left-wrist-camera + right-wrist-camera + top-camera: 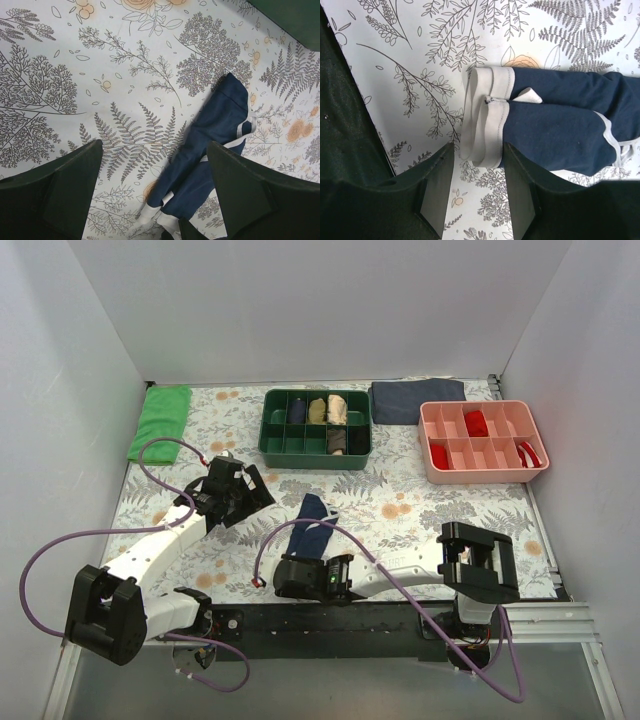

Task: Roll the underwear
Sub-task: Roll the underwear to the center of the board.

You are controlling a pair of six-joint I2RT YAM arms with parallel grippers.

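The underwear (310,521) lies on the floral tabletop (420,515) just below the middle of the overhead view, folded into a long narrow strip that runs up and slightly rightward from its white waistband end. The right hand (479,150) sits low at that waistband end; in its wrist view one finger (437,190) stands on each side of the doubled white band. The fingers are part-way apart, and a sliver of tabletop shows between the frame-left finger and the fabric, so the band is straddled rather than squeezed. The left hand (240,492) hovers left of the strip, near it but not touching. Its fingers (55,195) are spread wide and hold nothing, and in its wrist view the navy fabric runs behind the frame-right finger. Along the top of the overhead view sit a green tray (267,428) with rolled garments, a pink tray (485,476) with red pieces, a green cloth (160,420) at upper left and a dark grey-blue cloth (415,400) between the trays — all well apart from the hands.
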